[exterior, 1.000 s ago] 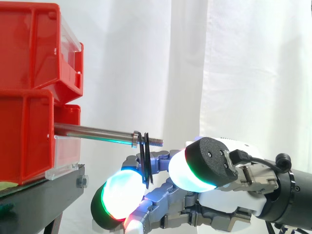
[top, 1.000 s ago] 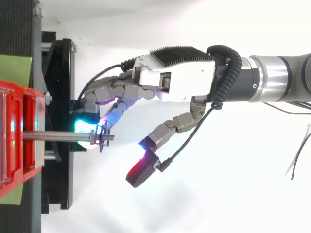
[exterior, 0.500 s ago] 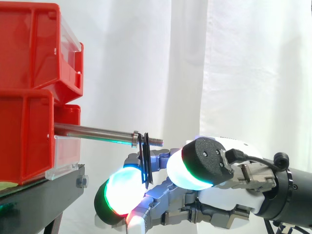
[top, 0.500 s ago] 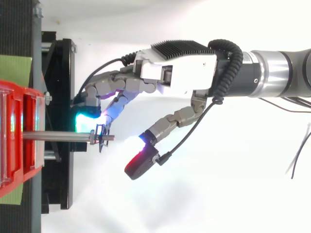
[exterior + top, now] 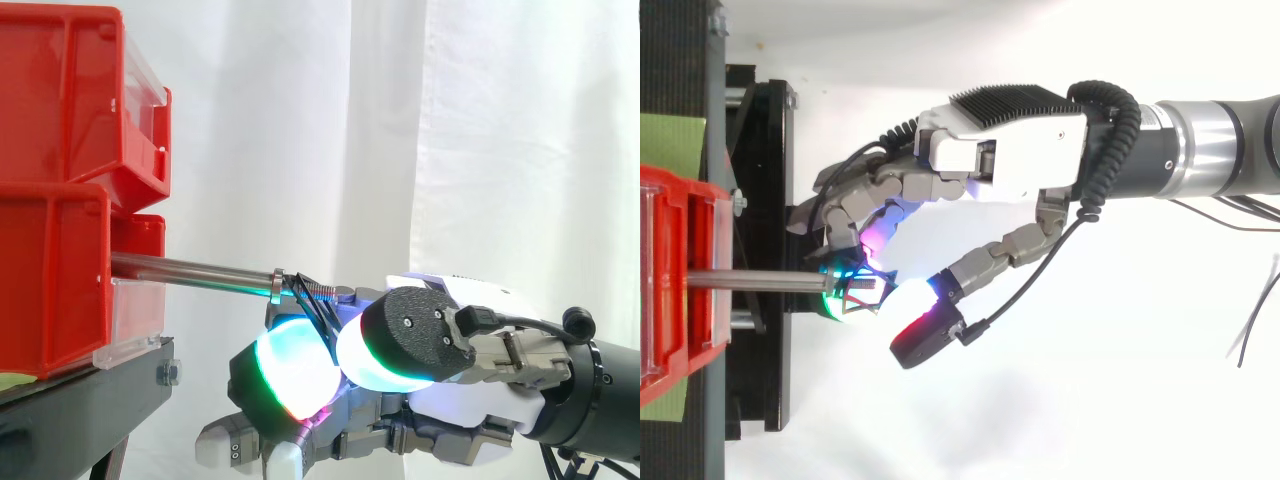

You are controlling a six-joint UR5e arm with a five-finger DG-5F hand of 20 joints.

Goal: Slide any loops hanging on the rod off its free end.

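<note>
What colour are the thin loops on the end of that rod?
Black; the loops show best in the side view.

Hand: white housing, black finned plate, grey segmented fingers. Pads: black screw-fastened backs, glowing white, cyan, green, red. Behind the hand sits a silver wrist ring.

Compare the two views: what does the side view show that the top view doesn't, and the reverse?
Side view: the red bins stacked two high, and the rod sloping slightly down toward its free end. Top view: the silver arm section behind the robot hand. Both: the fingers curled at the rod's tip, pinching the black loops that hang there.
</note>
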